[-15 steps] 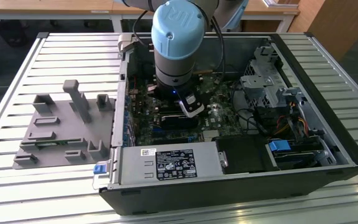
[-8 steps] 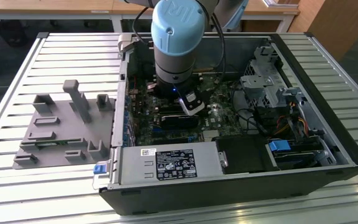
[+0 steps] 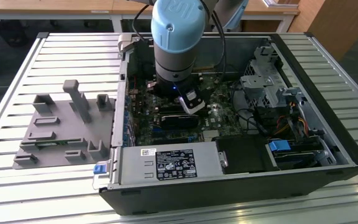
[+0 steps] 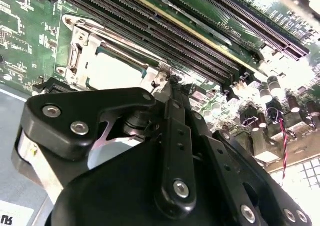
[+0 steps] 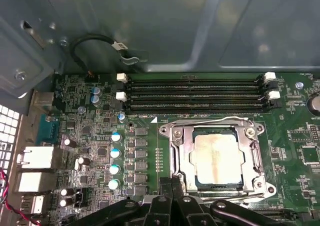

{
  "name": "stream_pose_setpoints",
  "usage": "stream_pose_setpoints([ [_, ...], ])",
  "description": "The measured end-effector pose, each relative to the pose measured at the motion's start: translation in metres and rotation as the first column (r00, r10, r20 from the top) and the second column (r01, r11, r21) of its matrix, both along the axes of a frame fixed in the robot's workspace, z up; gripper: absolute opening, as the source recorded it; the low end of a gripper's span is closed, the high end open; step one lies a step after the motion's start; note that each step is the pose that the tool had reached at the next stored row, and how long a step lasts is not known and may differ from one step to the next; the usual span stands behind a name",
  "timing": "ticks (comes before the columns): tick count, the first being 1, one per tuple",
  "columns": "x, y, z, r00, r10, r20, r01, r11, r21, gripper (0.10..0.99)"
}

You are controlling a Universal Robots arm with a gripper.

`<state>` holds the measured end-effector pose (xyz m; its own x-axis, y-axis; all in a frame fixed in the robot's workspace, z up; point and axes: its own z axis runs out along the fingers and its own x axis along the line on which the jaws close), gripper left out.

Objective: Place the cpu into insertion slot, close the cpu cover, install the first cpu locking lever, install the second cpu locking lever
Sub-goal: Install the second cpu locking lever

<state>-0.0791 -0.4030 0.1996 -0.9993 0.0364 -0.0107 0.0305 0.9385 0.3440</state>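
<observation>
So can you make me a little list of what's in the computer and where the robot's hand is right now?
cpu: sits in the insertion slot, silver top showing
cpu cover: closed flat around the cpu, centre cut-out open over it
gripper: low over the green board, at the cover's edge
memory slots: long black rows beside the socket
computer case: open on a slatted table
grey holder: beside the case, on the exterior view's left

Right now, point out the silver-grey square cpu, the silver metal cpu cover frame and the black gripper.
cpu (image 5: 216,158), first wrist view, middle of its top.
cpu cover (image 5: 178,151), first wrist view, frame's side bar.
gripper (image 5: 172,183), first wrist view, its fingertips.
</observation>
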Motion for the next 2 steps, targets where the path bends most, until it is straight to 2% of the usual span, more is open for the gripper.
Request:
stream_pose_setpoints([
  [2, 0.0, 0.0, 0.0015, 1.0, 0.0, 0.0001, 0.0, 1.0, 0.0, 0.106],
])
